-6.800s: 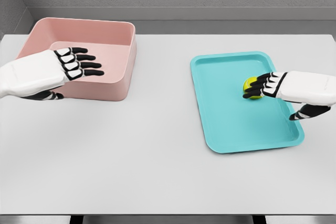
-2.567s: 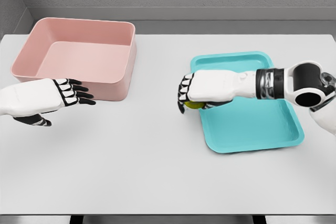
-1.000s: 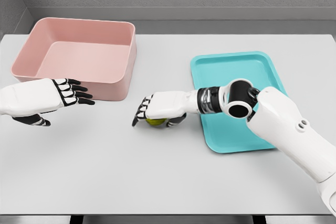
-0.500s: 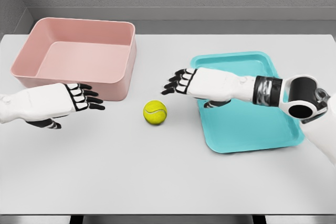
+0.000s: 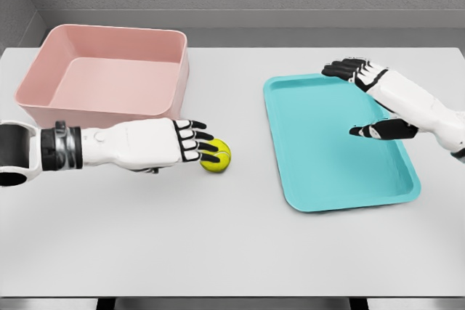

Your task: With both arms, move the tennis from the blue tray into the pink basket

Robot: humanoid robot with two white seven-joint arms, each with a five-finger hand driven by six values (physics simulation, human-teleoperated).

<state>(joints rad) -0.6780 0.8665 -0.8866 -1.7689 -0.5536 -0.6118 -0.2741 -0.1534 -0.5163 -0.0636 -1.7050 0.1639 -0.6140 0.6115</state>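
Note:
A yellow-green tennis ball [image 5: 219, 157] lies on the white table between the pink basket [image 5: 109, 78] and the blue tray [image 5: 341, 165]. My left hand [image 5: 197, 145] reaches in from the left, its fingers stretched over the ball's left side and top, open, not closed around it. My right hand [image 5: 354, 92] hovers above the tray's far right part, fingers spread, holding nothing. The tray holds nothing. The basket's inside shows only its pink floor.
The white table [image 5: 232, 252] runs to a front edge near the bottom of the picture. A grey wall stands behind the table. The basket's near wall is just behind my left forearm.
My left hand has moved right until its fingers lie on the ball. My right hand has drawn back from the middle of the table to above the tray's far right.

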